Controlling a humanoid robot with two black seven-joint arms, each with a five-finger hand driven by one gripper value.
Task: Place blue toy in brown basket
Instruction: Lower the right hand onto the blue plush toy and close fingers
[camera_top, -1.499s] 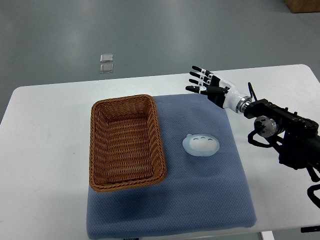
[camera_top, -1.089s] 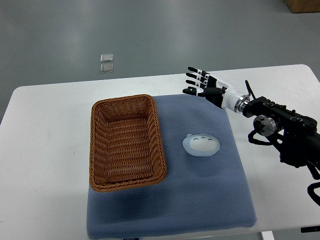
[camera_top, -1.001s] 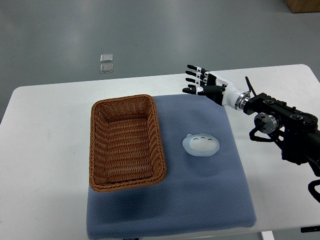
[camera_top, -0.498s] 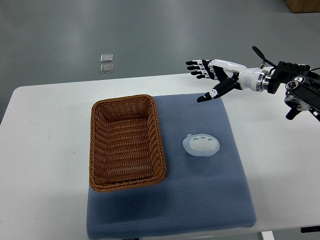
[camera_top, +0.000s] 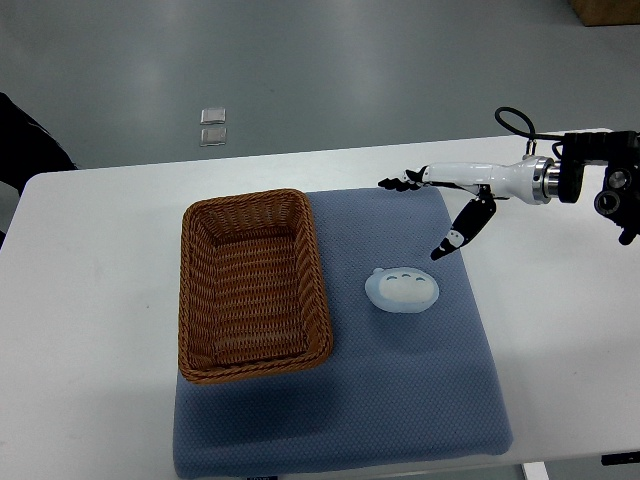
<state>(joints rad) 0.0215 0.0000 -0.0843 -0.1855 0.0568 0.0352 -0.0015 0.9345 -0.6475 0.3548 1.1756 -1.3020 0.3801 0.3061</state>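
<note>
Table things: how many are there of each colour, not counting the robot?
Brown: 1, the basket
Light blue: 1, the toy
Darker blue: 1, the cloth
Total: 3

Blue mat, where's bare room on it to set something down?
Bare mat lies along the near edge below the brown basket and blue toy. The far right corner is crowded by the right hand.
</note>
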